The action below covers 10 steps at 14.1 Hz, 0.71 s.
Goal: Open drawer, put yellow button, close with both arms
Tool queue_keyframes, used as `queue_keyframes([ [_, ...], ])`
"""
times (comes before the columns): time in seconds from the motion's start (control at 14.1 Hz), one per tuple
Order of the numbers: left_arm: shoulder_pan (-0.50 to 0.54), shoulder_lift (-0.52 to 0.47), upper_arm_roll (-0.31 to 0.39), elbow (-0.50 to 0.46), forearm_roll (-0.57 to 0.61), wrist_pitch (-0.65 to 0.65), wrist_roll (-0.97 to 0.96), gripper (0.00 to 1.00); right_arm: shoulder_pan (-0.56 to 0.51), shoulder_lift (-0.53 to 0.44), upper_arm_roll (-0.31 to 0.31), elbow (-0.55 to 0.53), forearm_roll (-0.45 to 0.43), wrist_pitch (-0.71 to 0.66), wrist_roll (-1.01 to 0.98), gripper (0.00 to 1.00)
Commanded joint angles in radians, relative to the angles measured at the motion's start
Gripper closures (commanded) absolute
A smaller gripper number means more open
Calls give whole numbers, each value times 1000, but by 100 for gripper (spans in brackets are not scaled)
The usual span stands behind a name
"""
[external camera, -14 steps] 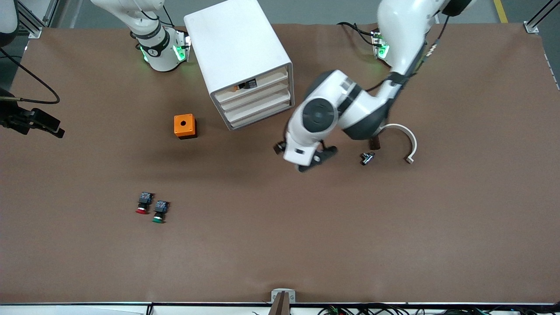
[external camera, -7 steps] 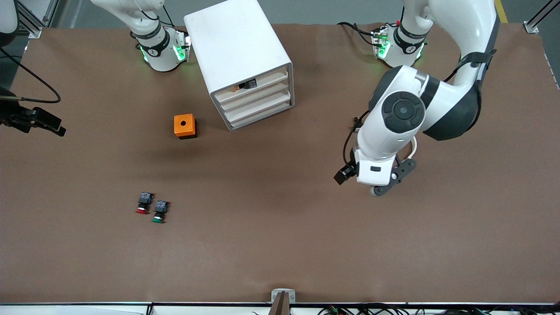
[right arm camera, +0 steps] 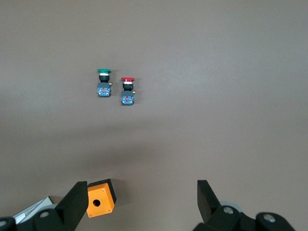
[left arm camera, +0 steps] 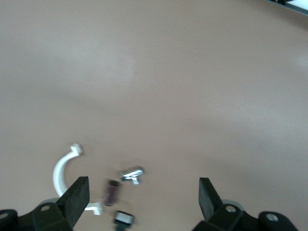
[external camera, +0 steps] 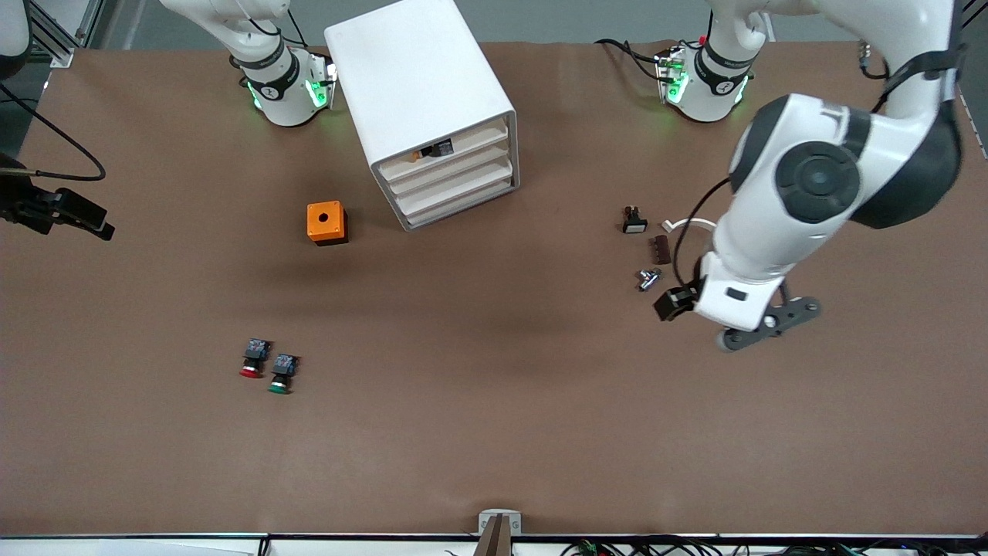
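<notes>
The white cabinet (external camera: pixel 421 93) stands near the right arm's base. Its top drawer (external camera: pixel 463 143) sits about level with the three lower ones. A small orange and black piece, the yellow button (external camera: pixel 431 150), shows in the drawer's slot. My left gripper (external camera: pixel 764 324) hangs over bare table toward the left arm's end, beside some small parts. In the left wrist view the left gripper (left arm camera: pixel 143 192) is open and empty. My right gripper (right arm camera: pixel 139 192) is open and empty, high over the table beside the orange box (right arm camera: pixel 101 197). It is at the left edge of the front view.
An orange box (external camera: pixel 326 222) with a hole lies beside the cabinet. A red-capped switch (external camera: pixel 253 359) and a green-capped switch (external camera: pixel 282 373) lie nearer the front camera. By the left arm lie a small black-white part (external camera: pixel 634 222), a brown piece (external camera: pixel 661 247), a metal piece (external camera: pixel 648 278) and a white curved handle.
The left arm has swung away from in front of the cabinet toward its own end of the table, uncovering the small parts. The cabinet and switches have not moved.
</notes>
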Motion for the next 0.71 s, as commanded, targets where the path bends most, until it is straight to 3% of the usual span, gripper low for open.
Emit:
queue_keyframes([
  [0.0, 60, -81, -7, -21, 18, -63, 129, 0, 1, -18, 1, -1, -18, -9, -6, 0],
  [0.42, 194, -184, -10, -23, 2, -147, 450, 0, 3, -18, 3, 0, -19, -9, -6, 0],
  [0.64, 203, -233, -1, -27, -21, -190, 482, 0, 3, -18, 3, 0, -19, -10, -6, 0],
])
